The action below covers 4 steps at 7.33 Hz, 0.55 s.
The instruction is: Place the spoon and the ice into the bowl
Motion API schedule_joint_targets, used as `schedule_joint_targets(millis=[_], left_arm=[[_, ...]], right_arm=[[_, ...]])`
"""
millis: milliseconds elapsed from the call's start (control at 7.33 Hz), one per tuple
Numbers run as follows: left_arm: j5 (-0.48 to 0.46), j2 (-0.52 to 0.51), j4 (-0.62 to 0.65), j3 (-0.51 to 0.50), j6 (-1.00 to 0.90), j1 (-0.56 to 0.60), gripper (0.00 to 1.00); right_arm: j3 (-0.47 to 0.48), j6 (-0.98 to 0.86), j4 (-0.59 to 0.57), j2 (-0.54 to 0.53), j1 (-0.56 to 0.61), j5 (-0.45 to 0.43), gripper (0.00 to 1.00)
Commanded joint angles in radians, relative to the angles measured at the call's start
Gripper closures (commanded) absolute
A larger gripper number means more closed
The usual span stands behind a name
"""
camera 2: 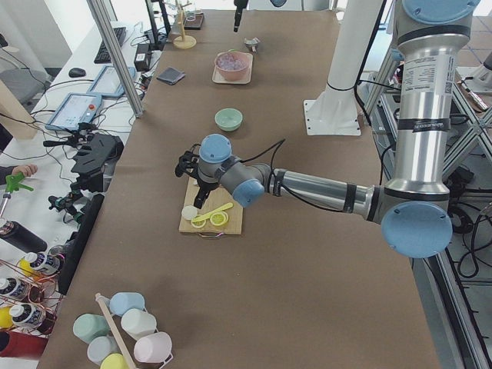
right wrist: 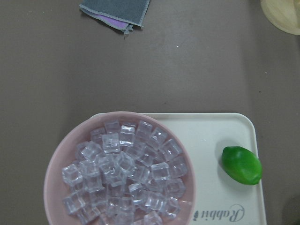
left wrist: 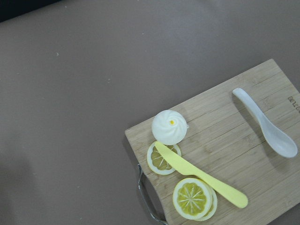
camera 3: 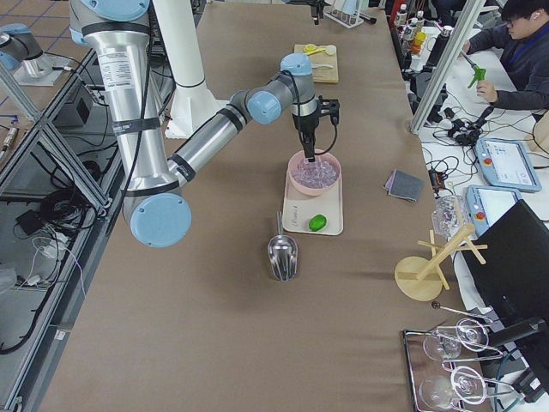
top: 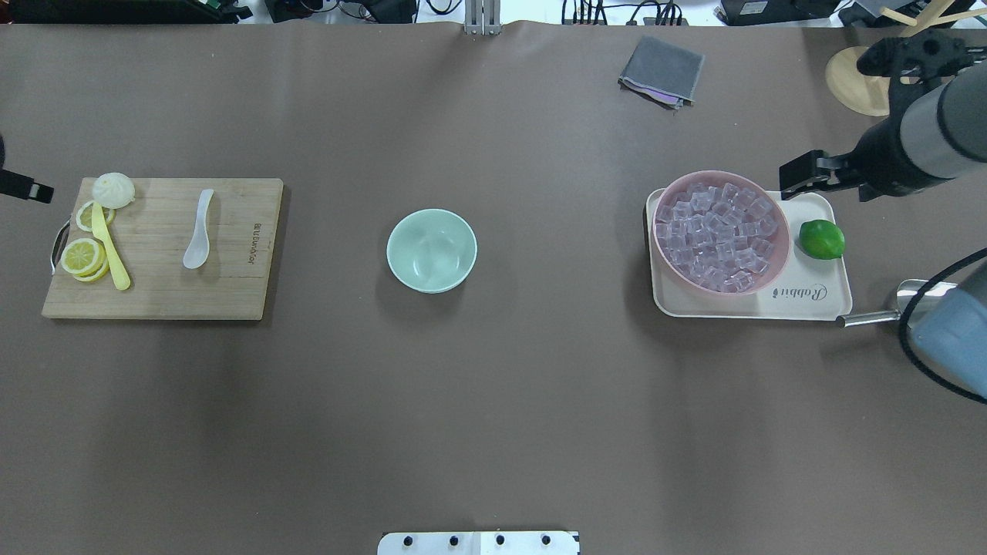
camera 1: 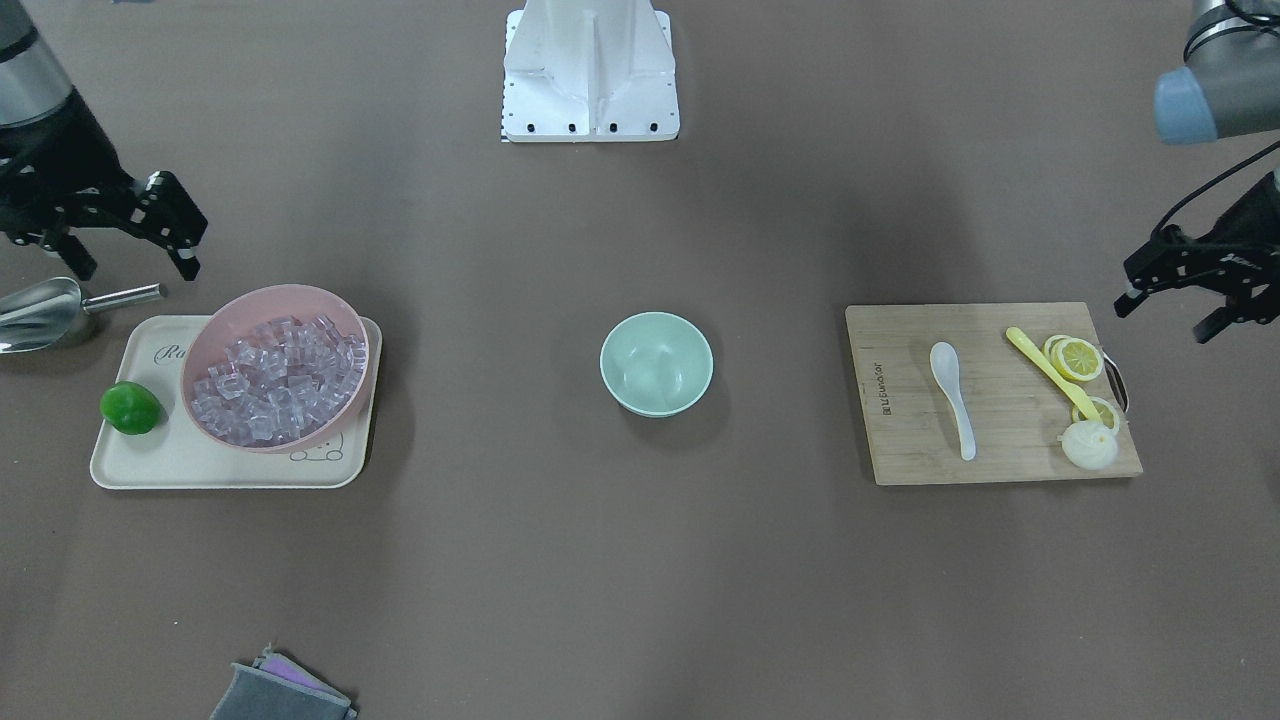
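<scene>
The white spoon [camera 1: 952, 395] lies on a wooden cutting board [camera 1: 900, 430]; it also shows in the overhead view [top: 197, 239] and the left wrist view [left wrist: 269, 131]. The mint-green bowl [camera 1: 656, 362] stands empty at the table's middle [top: 431, 250]. Clear ice cubes [camera 1: 275, 385] fill a pink bowl [camera 1: 270, 295], also seen in the right wrist view [right wrist: 124, 173]. My left gripper [camera 1: 1165, 315] hovers open and empty beside the board's outer end. My right gripper [camera 1: 130, 268] hovers open and empty, just behind the pink bowl on its outer side.
The pink bowl and a lime [camera 1: 131, 407] sit on a cream tray [camera 1: 180, 465]. A steel scoop [camera 1: 40, 312] lies beside the tray. A yellow knife [camera 1: 1050, 370], lemon slices [camera 1: 1078, 358] and a bun [camera 1: 1088, 443] share the board. A grey cloth [top: 661, 71] lies at the far edge.
</scene>
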State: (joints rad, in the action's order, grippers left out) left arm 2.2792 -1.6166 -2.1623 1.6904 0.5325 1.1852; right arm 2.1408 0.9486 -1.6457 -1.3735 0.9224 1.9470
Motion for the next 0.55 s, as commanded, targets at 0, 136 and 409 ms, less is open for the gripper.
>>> schedule_joint_targets(millis=[0, 136, 409], left_arm=[[-0.137, -0.113, -0.001, -0.049, 0.272, -0.164, 0.03], [-0.229, -0.149, -0.002, -0.078, 0.347, -0.233, 0.03], [-0.322, -0.181, -0.004, -0.118, 0.374, -0.303, 0.04]], right_arm=[[-0.022, 0.137, 0.0, 0.042, -0.071, -0.069, 0.0], [-0.022, 0.139, 0.0, 0.042, -0.076, -0.077, 0.0], [-0.024, 0.137, 0.0, 0.042, -0.083, -0.092, 0.0]])
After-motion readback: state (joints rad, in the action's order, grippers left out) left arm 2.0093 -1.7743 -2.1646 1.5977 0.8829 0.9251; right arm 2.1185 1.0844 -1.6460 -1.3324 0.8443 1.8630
